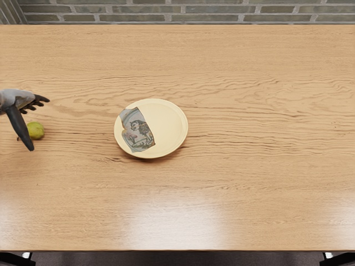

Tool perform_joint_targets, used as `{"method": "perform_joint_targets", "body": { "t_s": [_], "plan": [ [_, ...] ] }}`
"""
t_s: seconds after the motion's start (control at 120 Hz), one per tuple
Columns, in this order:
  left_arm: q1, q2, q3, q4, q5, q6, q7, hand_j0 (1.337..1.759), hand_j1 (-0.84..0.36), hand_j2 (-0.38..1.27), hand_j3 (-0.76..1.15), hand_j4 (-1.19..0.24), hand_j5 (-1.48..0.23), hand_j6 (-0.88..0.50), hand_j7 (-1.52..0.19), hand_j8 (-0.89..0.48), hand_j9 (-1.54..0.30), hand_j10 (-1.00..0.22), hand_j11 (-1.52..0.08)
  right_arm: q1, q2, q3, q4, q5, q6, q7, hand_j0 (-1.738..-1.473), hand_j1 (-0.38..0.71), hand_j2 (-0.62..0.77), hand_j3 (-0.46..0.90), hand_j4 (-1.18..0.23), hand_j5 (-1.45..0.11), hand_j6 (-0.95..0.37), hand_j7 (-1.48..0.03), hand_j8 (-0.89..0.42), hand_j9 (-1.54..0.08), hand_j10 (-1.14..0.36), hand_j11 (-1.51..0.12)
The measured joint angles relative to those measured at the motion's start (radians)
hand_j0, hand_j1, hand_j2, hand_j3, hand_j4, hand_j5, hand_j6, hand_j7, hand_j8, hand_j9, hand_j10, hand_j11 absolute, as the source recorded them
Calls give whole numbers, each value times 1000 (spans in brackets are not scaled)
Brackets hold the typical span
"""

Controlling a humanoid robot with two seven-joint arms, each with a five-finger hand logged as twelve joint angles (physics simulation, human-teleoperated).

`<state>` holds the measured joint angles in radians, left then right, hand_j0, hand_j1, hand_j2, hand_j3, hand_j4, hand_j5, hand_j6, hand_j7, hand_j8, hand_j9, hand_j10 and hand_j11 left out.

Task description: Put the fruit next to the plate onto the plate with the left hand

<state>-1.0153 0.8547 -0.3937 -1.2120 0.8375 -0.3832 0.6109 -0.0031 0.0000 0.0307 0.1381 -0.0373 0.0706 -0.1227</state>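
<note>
A pale plate (169, 124) with a grey printed picture (137, 130) on its left part sits on the wooden desk (249, 166), a little left of centre. Well to its left lies a small yellow-green fruit (36, 131). The left hand (16, 108) reaches in from the left edge just above the fruit, its dark fingers (21, 130) spread and holding nothing, one pointing down just beside it.
</note>
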Motion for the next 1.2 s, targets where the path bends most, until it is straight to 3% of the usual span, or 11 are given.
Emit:
{"method": "perform_joint_targets", "body": {
  "t_s": [0.25, 0.617, 0.825, 1.2],
  "plan": [
    [61, -23, 1, -16, 167, 196, 0, 1658, 325, 6, 0, -28, -29, -30, -29, -29, -29, -27, -28, 0, 0, 0, 0, 0, 0, 0, -1658, -349, 0, 0, 0, 0, 0, 0, 0, 0, 0, 0],
    [106, -82, 29, -23, 296, 357, 0, 1658, 317, 8, 0, -35, -38, -37, -38, -36, -37, -34, -37, 0, 0, 0, 0, 0, 0, 0, -1658, -349, 0, 0, 0, 0, 0, 0, 0, 0, 0, 0],
    [113, -94, 56, -20, 306, 381, 0, 1658, 207, 27, 0, -127, -158, -129, -157, -129, -157, -126, -157, 0, 0, 0, 0, 0, 0, 0, -1658, -349, 0, 0, 0, 0, 0, 0, 0, 0, 0, 0],
    [121, -90, 64, -20, 306, 383, 0, 1658, -96, 79, 0, -380, -487, -381, -486, -381, -486, -379, -486, 0, 0, 0, 0, 0, 0, 0, -1658, -349, 0, 0, 0, 0, 0, 0, 0, 0, 0, 0]
  ]
}}
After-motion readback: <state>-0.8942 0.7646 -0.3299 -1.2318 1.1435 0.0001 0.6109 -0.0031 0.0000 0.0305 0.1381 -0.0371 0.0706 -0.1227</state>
